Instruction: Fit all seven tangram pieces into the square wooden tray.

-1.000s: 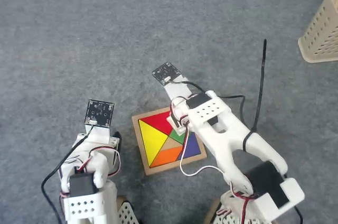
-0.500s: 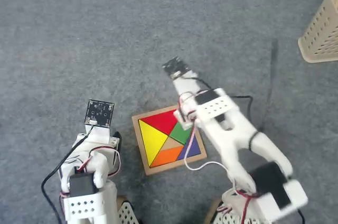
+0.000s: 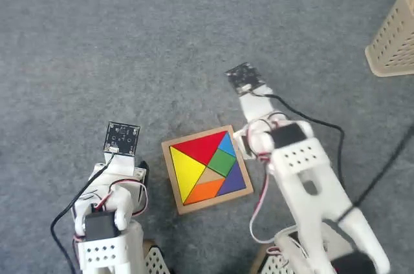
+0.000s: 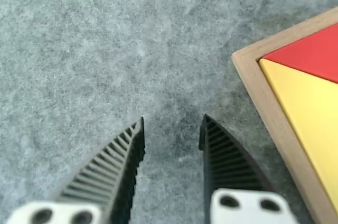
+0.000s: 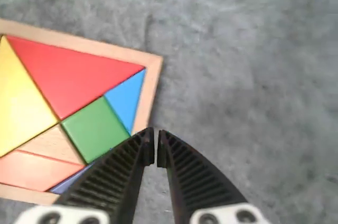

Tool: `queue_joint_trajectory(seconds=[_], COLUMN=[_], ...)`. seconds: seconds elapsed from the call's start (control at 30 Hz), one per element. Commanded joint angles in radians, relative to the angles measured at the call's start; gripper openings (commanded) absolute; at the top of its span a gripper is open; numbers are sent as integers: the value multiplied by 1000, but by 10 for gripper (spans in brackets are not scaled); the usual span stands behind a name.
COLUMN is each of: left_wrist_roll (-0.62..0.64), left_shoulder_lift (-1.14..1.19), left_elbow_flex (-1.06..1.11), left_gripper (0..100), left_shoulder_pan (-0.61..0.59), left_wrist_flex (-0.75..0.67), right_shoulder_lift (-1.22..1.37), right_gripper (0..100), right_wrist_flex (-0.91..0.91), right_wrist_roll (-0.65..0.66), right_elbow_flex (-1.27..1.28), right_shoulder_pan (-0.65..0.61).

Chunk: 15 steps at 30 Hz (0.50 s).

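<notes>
Right arm has swung off the tray toward its right side; earlier it hung over the green and blue pieces, which are now uncovered. Left arm unchanged.

Right gripper (image 5: 156, 146): jaws almost closed, a sliver between the tips, holding nothing. It sits just outside the tray rim (image 5: 148, 87), beside the green square (image 5: 94, 128) and blue triangle (image 5: 127, 100), over the grey mat (image 5: 248, 65).

Left gripper (image 4: 171, 129): jaws narrowly apart, empty, over the mat near the tray's corner on that side.

The tray lies between the two arms. All seven pieces look seated flush: red triangle (image 3: 200, 147), yellow triangle (image 3: 184, 172), blue, green, tan triangle (image 3: 208, 176), orange piece (image 3: 206, 190), purple triangle (image 3: 234, 181). Task looks done.

Handling (judged): the pieces are thin, stiff, light wood with smooth painted faces, likely slippery. Seated flush, they offer no side edges to pinch, so a hold would have to be on the tray rim.
</notes>
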Motion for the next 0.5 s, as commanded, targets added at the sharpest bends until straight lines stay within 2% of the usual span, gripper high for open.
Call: queue_joint_trajectory(seconds=[0.0, 0.2, 0.47], left_wrist_roll=[-5, -5, -5], left_shoulder_lift=[-6, -6, -6], left_elbow_flex=[-12, -12, -12], left_gripper=[168, 168, 168], left_shoulder_pan=[0, 0, 0], left_wrist_flex=[5, 5, 5], right_shoulder_lift=[-157, -354, -667], right_gripper=[6, 6, 6], right_wrist_flex=[4, 2, -7], right_wrist_roll=[18, 14, 12], right_elbow_flex=[31, 147, 433], right_shoulder_pan=[48, 59, 61])
